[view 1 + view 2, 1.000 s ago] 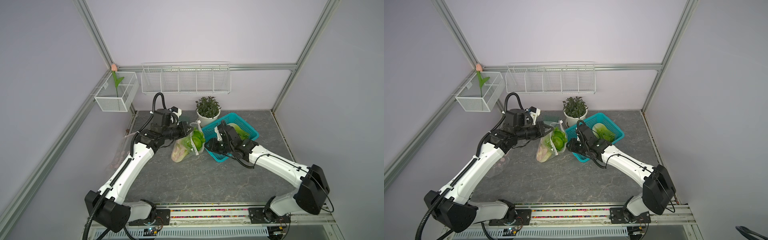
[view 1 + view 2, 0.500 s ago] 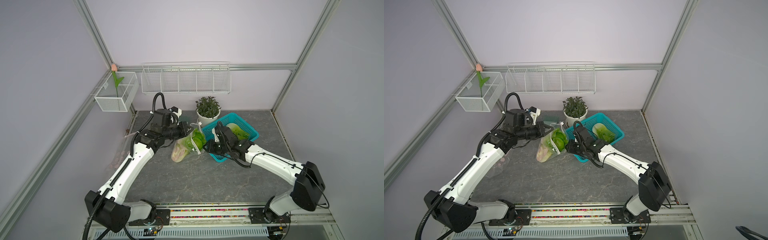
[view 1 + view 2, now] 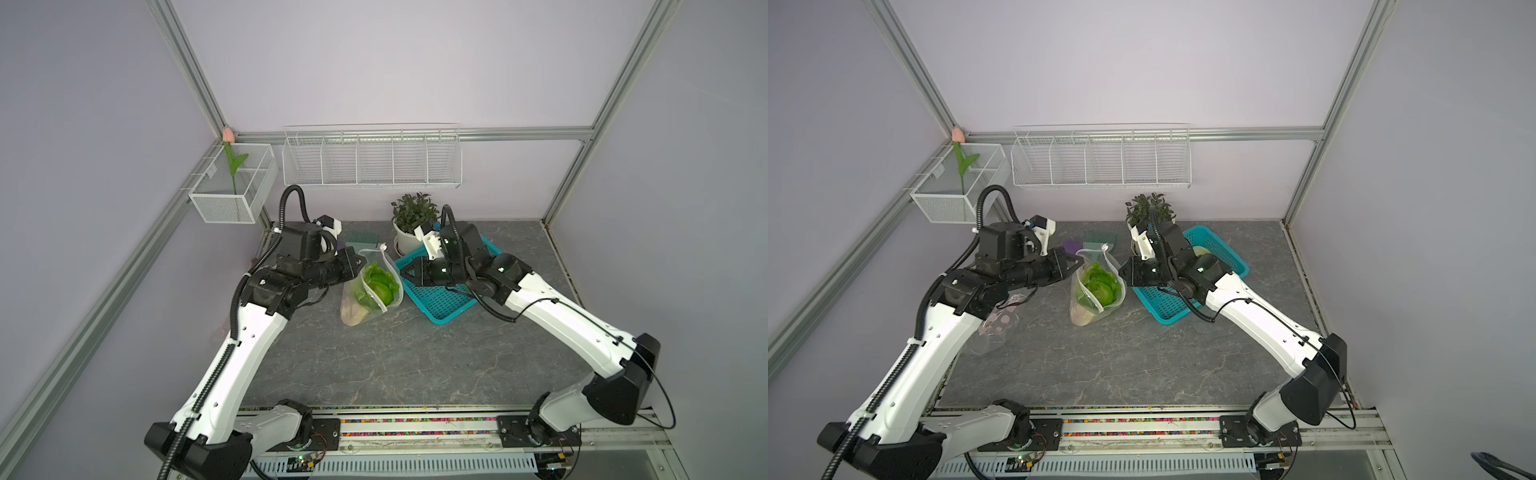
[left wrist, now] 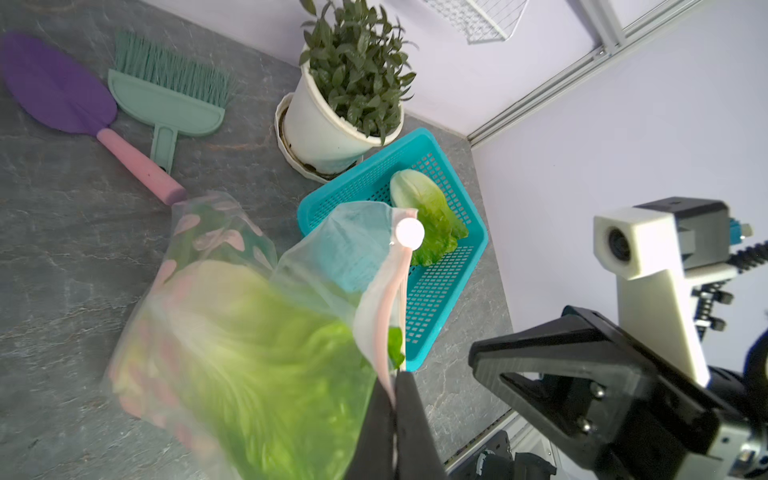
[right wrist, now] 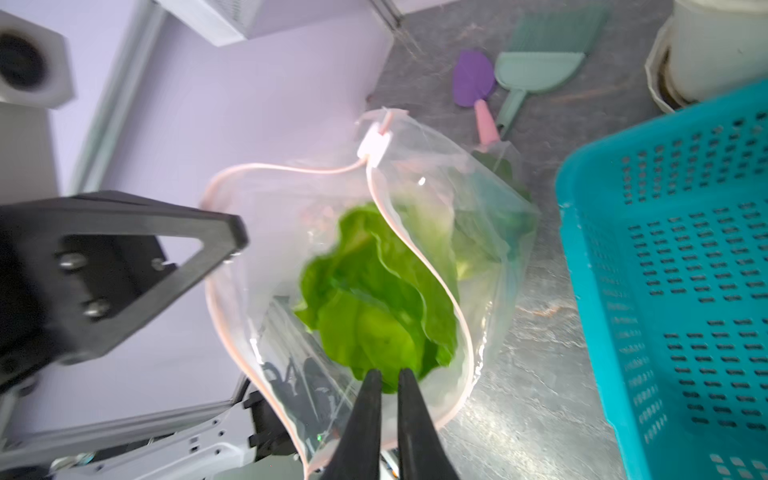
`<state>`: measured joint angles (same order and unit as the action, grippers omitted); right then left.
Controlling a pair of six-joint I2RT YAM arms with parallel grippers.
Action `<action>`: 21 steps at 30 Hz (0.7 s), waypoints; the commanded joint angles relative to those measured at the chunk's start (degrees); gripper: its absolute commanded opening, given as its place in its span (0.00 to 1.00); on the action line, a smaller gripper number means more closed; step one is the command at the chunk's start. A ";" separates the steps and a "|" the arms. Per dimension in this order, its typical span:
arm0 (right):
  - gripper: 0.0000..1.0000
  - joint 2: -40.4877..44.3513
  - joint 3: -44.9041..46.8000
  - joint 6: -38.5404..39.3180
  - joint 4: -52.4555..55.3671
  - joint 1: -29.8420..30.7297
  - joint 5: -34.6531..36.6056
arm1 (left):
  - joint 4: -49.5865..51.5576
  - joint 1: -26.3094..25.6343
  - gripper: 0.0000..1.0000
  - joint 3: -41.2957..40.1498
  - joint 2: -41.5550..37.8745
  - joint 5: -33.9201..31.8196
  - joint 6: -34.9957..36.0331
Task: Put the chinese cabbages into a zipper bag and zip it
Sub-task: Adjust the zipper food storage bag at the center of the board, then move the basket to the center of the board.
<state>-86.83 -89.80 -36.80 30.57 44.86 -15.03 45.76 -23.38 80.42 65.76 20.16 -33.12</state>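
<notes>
A clear zipper bag [image 3: 371, 305] stands open mid-table, with light-green chinese cabbages [image 3: 376, 284] inside it. My left gripper [image 4: 394, 386] is shut on the bag's pink zip strip on the left side and holds the mouth up. The white slider [image 4: 409, 233] sits at the far end of the strip. My right gripper [image 5: 386, 374] is at the bag's opposite rim. Its fingers are almost together, with the clear rim between them. One more cabbage [image 4: 428, 216] lies in the teal basket [image 3: 440, 303], mostly hidden behind my right arm in both top views.
A potted plant [image 3: 413, 216] stands just behind the basket. A green hand brush [image 4: 166, 99] and a purple paddle [image 4: 58, 87] lie at the back left. A patterned plastic bag [image 3: 994, 328] lies under my left arm. Wire racks [image 3: 370, 160] hang on the wall.
My right gripper has risen beside the bag's rim, and its jaws have narrowed. My left gripper still holds the bag in the same place.
</notes>
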 commanded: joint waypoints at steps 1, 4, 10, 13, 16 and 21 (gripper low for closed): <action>0.15 -2.63 -2.82 1.43 -0.47 -0.62 -7.28 | -0.45 -0.03 0.00 2.91 -3.52 0.45 -3.28; 0.18 -4.36 -3.83 1.23 -0.92 -1.61 -9.41 | -3.21 -0.10 0.00 -0.34 -5.28 1.33 -5.03; 0.45 2.28 8.94 4.96 6.14 -6.25 3.26 | -4.20 3.46 0.00 -3.19 -5.46 -0.73 -4.49; 0.59 0.32 13.70 8.98 9.99 -4.87 10.92 | -4.38 4.57 0.00 -2.06 -4.79 -2.90 -4.42; 0.73 -5.67 13.96 12.54 11.22 -1.59 20.14 | -7.03 4.57 0.00 -2.05 -3.75 -1.15 -6.02; 0.78 -15.74 8.41 17.77 13.76 1.32 32.36 | -9.45 4.06 0.00 -3.46 -3.34 1.43 -7.96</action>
<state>-99.29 -79.18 -24.08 41.30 45.47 6.76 41.17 -19.11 77.23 62.92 19.94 -39.24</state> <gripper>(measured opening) 0.785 0.048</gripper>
